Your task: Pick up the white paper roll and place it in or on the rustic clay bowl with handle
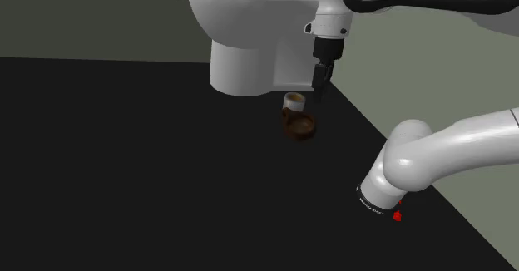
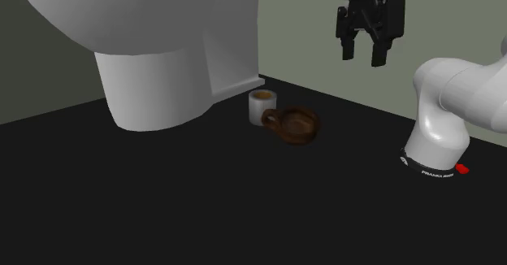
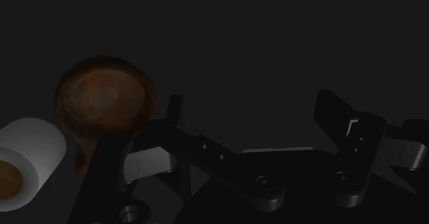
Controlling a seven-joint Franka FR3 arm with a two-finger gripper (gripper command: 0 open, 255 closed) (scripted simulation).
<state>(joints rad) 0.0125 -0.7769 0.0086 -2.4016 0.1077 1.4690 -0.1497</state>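
One white paper roll (image 2: 262, 107) beside one brown bowl (image 2: 299, 126); two fingers (image 2: 347, 40) spread apart, empty

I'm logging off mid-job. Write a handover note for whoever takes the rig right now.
Gripper: open, empty, in the air off to one side of the brown bowl.
White paper roll: upright on the dark floor near the toilet base, right beside the bowl's handle.
Done: nothing grasped yet.
Left: descend on the roll, grasp it, lift it, set it in the bowl.
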